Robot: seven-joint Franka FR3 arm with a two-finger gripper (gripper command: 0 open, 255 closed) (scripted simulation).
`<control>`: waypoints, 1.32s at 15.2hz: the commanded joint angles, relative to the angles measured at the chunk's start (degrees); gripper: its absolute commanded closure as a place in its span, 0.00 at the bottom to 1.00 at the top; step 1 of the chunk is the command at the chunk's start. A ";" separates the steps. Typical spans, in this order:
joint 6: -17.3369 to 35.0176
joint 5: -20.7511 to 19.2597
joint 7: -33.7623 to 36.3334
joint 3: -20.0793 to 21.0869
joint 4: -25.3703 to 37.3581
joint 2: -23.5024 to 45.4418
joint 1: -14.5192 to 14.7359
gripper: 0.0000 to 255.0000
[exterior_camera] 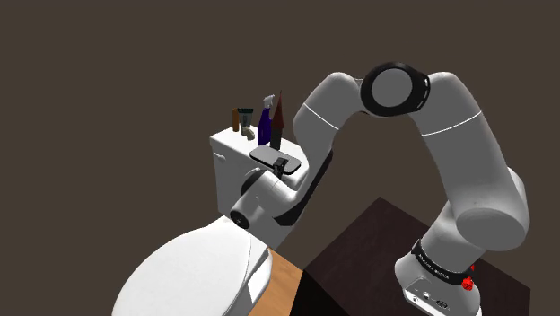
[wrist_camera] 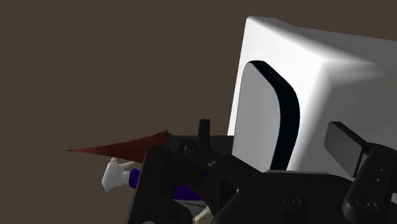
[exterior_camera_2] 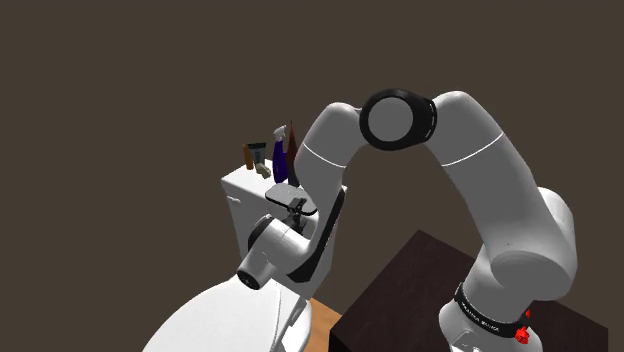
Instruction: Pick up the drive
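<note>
On top of the white toilet tank (exterior_camera: 235,166) stands a row of small things: a brown bottle (exterior_camera: 236,118), a small grey and tan piece (exterior_camera: 246,135), a purple spray bottle (exterior_camera: 266,124) and a red-brown cone (exterior_camera: 277,121); the drive is the flat grey slab with black edges by my gripper. My black gripper (exterior_camera: 278,162) hovers at the tank's near top edge, beside the cone and spray bottle. In the wrist view the gripper (wrist_camera: 275,143) is open, its fingers (wrist_camera: 347,149) apart with the tank's white face (wrist_camera: 318,89) behind them and nothing held. The cone (wrist_camera: 121,147) and spray bottle (wrist_camera: 118,175) lie just beside the hand.
The white toilet lid (exterior_camera: 193,274) lies below the hand, with a wooden floor strip (exterior_camera: 283,287) beside it. A dark stand (exterior_camera: 377,242) holds the arm's base. A plain brown wall (exterior_camera: 108,90) rises behind the tank.
</note>
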 commanded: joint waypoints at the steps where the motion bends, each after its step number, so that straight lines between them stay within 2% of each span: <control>1: -0.06 -0.40 0.62 -0.43 0.77 1.43 0.33 0.00; 4: -0.08 -0.69 1.09 -0.77 1.48 2.64 0.61 0.00; 5: -0.06 -0.67 1.18 -0.76 1.35 2.60 0.58 1.00; 14: -0.08 -0.69 1.09 -0.77 1.48 2.64 0.61 1.00; 20: 0.04 0.43 -0.81 0.49 -1.07 -1.93 -0.42 1.00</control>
